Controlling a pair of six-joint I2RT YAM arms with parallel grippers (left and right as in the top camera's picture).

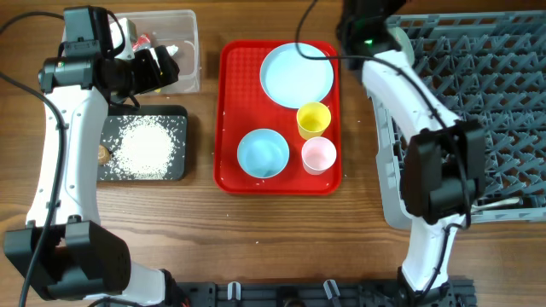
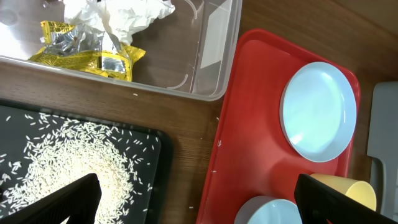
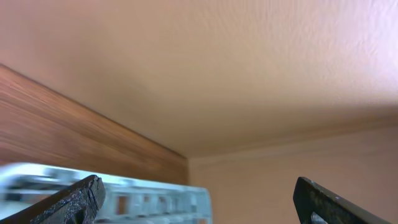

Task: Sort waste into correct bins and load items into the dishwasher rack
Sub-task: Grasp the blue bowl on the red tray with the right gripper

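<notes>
**Waste**
- Crumpled white tissue (image 2: 124, 15): inside the clear tub (image 2: 211, 37), at the tabletop's (image 1: 281, 239) far-left corner.
- Yellow wrappers (image 2: 81, 46): same tub, touching the tissue.
- Rice grains (image 2: 74, 155): heaped in the black tray (image 2: 155, 205), which sits just in front of the tub. A few stray grains lie on the wood between the 2 bins.
- Brown food bit (image 1: 103, 153): 1, at the left edge of the black tray, beside the rice.

**Dishes**
- 4 stand on the red tray (image 2: 249, 112), between the bins and the rack.
- Light-blue plate (image 2: 318, 112): 1, on the tray's far half.
- Yellow cup (image 2: 348, 190): 1, upright just in front of the plate.
- Pink cup (image 1: 318, 155): 1, upright, just in front of the yellow cup.
- Light-blue bowl (image 2: 267, 211): 1, upright, front-left on the tray, beside the pink cup.

**Rack**
- Grey dishwasher rack (image 1: 486, 102): fills the right side of the tabletop. A pale-green dish sits in its far-left corner.

**Arms**
- Left fingers (image 2: 62, 202): spread wide, holding nothing, above the gap between tub and black tray.
- Right fingers (image 3: 68, 202): spread wide, holding nothing, aimed at the wall over the rack's far edge.
</notes>
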